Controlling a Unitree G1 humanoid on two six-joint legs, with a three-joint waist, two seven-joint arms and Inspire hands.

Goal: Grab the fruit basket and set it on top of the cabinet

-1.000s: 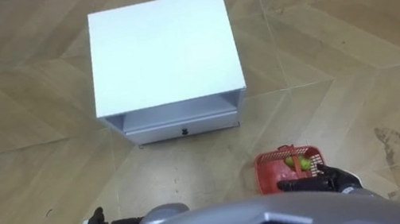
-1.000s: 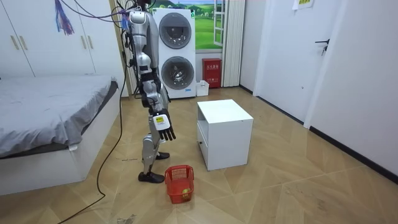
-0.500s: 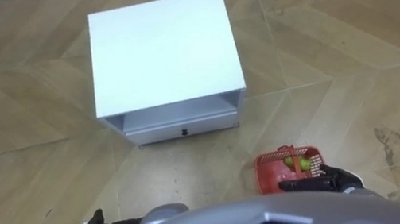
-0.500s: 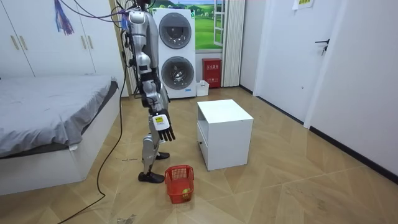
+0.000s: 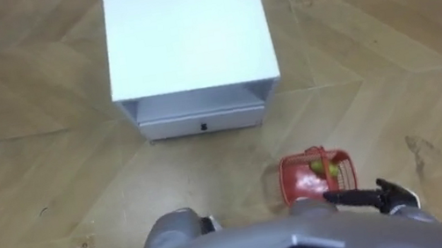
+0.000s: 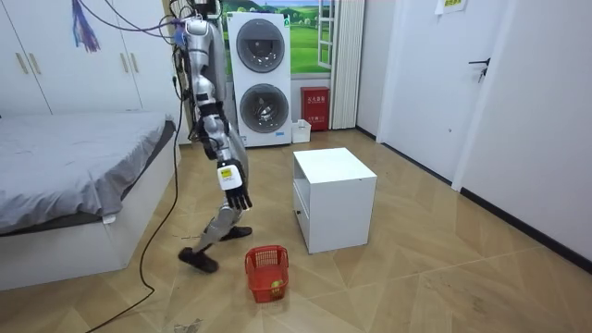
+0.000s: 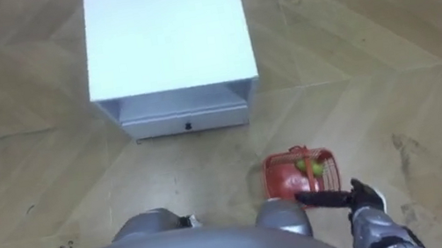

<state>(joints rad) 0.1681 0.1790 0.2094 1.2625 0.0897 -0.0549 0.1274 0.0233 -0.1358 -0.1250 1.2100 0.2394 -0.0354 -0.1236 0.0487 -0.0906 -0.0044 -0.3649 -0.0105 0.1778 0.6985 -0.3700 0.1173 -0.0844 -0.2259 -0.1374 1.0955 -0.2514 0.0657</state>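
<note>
Robot has stepped back — right hand (image 5: 393, 196) hanging at its side, higher than fruit basket (image 5: 299, 181).

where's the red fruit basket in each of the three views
Left eye view: fruit basket lower right of centre.
Right eye view: fruit basket lower right of centre too.
Room view: fruit basket bottom centre.
Shared landmark: the white cabinet, close by it in every view.

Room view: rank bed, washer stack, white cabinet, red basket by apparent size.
Largest: bed.
Then washer stack and white cabinet, about alike; the stack stands farther back, so unranked.
Smallest: red basket.
</note>
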